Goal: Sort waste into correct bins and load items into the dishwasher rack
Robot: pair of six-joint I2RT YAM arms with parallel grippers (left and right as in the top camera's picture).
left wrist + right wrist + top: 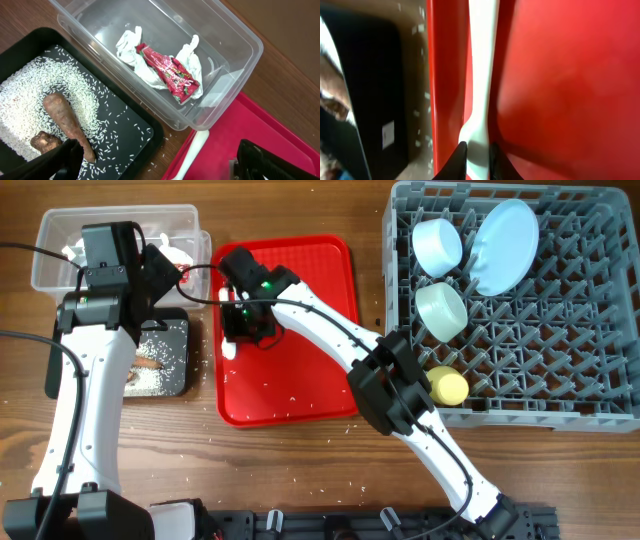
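Observation:
My right gripper (477,155) is shut on the white plastic spoon (482,75), which lies along the left rim of the red tray (560,85); from overhead this gripper (237,330) covers most of the spoon (230,349). My left gripper (162,165) hangs open and holds nothing, above the gap between the clear tub (235,35) and the black tray (135,150). The tub holds the red wrapper (170,72) and white tissue (131,47). Rice (30,100), a brown stick (67,122) and a brown lump (44,142) lie in the black tray. In the grey rack (560,350) sit the blue plate (505,245), whitish bowl (437,245), mint bowl (441,310) and yellow cup (447,387).
Stray rice grains (290,398) dot the red tray (310,280) and the wooden table (210,442) around it. The right arm (330,340) stretches diagonally across the red tray. The left arm (80,380) stands along the table's left side.

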